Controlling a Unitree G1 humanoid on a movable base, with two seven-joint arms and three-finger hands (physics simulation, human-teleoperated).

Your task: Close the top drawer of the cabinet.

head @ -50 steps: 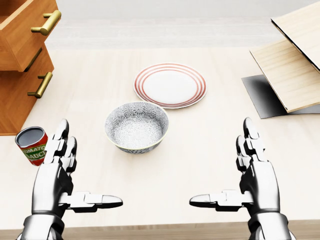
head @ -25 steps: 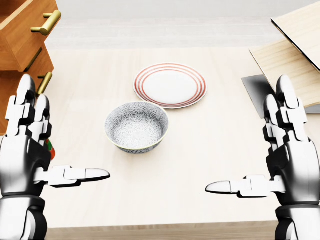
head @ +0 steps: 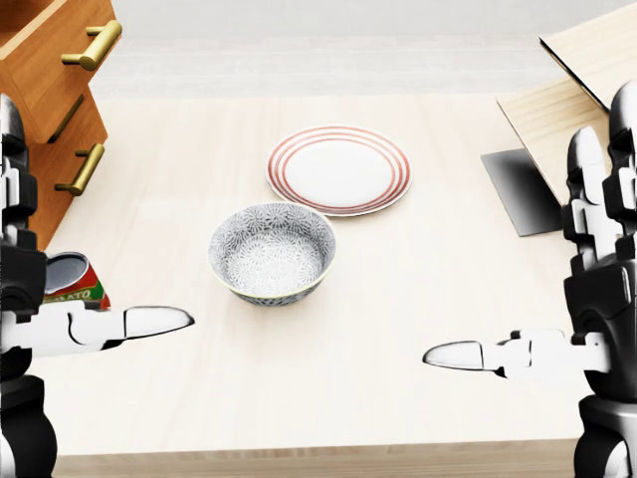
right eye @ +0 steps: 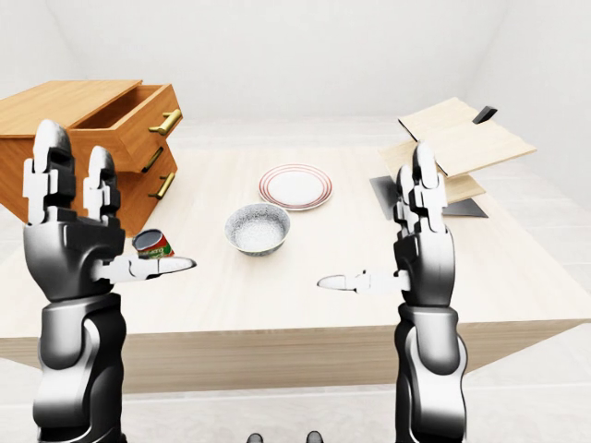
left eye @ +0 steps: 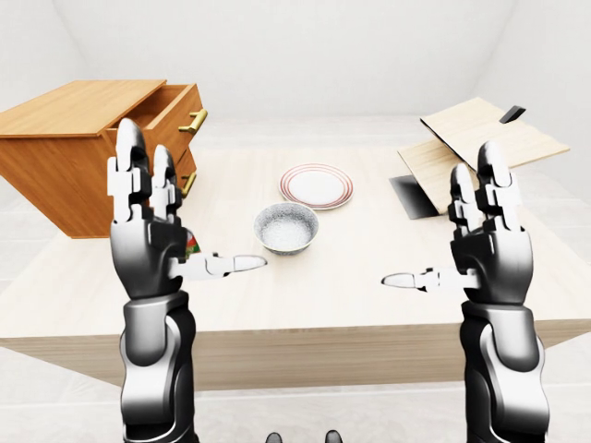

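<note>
A wooden cabinet [right eye: 65, 120] stands at the left end of the table. Its top drawer [right eye: 138, 113] is pulled out, and the brass handle [right eye: 167, 121] points toward the table's middle. The lower drawer handle [head: 82, 169] sits flush below it. My left hand [right eye: 115, 217] is raised upright and open, thumb pointing right. It is nearer the camera than the cabinet and touches nothing. At the right, my right hand [right eye: 374, 221] mirrors it, open and empty, with its thumb pointing left.
A patterned bowl [head: 272, 252] sits mid-table with a red-rimmed plate [head: 338, 168] beyond it. A tomato sauce can [head: 75, 280] stands by the cabinet's foot, just behind my left thumb. Light wooden boards [right eye: 457, 138] with a dark sheet lie at the right.
Both hands have risen and spread outward, the left toward the head view's left edge and the right toward its right edge. The can shows again under the left hand.
</note>
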